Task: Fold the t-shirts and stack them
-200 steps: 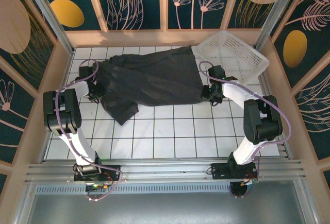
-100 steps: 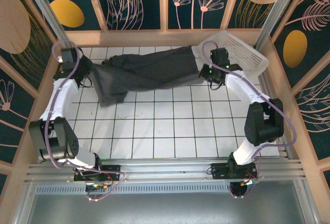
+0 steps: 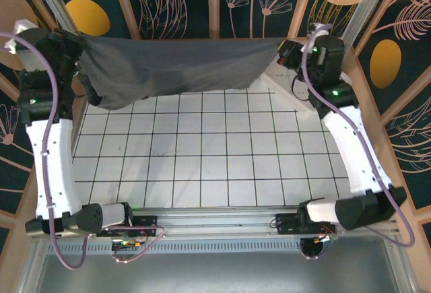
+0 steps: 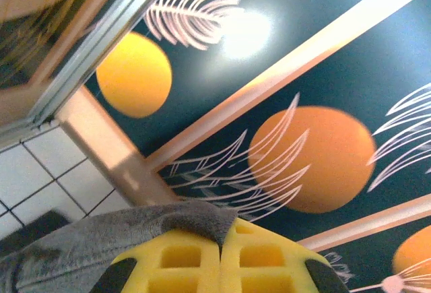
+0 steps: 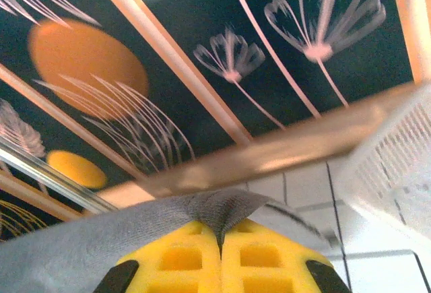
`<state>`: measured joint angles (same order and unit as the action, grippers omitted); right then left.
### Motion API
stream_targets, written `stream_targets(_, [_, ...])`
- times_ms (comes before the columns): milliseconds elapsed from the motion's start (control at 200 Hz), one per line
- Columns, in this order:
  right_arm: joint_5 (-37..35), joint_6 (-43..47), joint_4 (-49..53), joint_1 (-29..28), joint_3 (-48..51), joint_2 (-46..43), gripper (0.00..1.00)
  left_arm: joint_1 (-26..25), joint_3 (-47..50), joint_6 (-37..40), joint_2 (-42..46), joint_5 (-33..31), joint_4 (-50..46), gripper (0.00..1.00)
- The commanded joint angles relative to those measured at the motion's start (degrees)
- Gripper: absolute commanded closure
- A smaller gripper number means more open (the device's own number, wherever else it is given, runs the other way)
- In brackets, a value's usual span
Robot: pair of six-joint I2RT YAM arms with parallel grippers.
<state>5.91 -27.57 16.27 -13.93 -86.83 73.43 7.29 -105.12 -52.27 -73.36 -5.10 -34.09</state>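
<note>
left gripper (image 4: 221, 239) is clamped on one edge of the shirt (image 3: 175, 64), right gripper (image 5: 220, 236) on the other. a second ago both sat low on the tiles; now they are high at 10 and 2 o'clock, with the shirt stretched between them along 12, probably ready to be laid flat.

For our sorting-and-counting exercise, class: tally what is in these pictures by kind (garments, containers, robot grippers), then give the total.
t-shirt, dark charcoal, stretched in the air between both grippers: 1
basket, white plastic lattice: 1
grippers, the left gripper and the right gripper, each shut on the t-shirt: 2
Total: 4
</note>
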Motion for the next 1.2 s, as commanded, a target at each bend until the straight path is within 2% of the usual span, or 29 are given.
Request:
stream_targets(0, [-1.42, -0.71, -5.7, 1.08, -3.18, -4.93, 1.0, 0.47, -6.67, -1.47, 1.93, -3.42, -3.77, 1.0])
stream_targets(195, [2.14, -2.41, -6.17, 2.47, -7.14, -3.27, 1.0, 0.49, -13.1, -2.97, -2.56, -0.31, -8.07, 1.0])
stream_targets(420, [9.67, -5.57, -10.65, 2.45, -11.11, 7.84, 1.0, 1.4, -16.59, -2.12, -15.03, 7.4, -7.56, 1.0])
stream_targets(601, [12.54, -7.29, -11.72, 2.53, -18.95, 18.61, 1.0, 4.0, -26.41, 0.73, -26.39, 12.93, -7.42, 1.0])
stream_targets(791, [13.32, -7.12, -8.14, 3.07, -32.96, 27.66, 1.0, 8.14, -41.18, 0.49, -34.92, 18.72, -8.9, 1.0])
stream_targets(911, [12.92, -7.01, -4.55, 4.0, -40.02, 30.31, 1.0, 11.3, -42.3, -1.86, -32.31, 21.29, -6.49, 1.0])
stream_targets(1016, [11.1, -6.71, -2.22, 4.58, -38.78, 28.24, 1.0, 11.71, -38.09, -2.14, -26.82, 20.06, -7.05, 1.0])
stream_targets(1126, [7.97, -6.36, -1.92, 4.78, -26.95, 20.54, 1.0, 11.61, -28.33, -1.27, -17.52, 13.15, -11.46, 1.0])
stream_targets(1196, [5.76, -6.35, -2.89, 4.77, -15.43, 14.12, 1.0, 11.68, -16.58, -2.05, -11.07, 10.6, -12.04, 1.0])
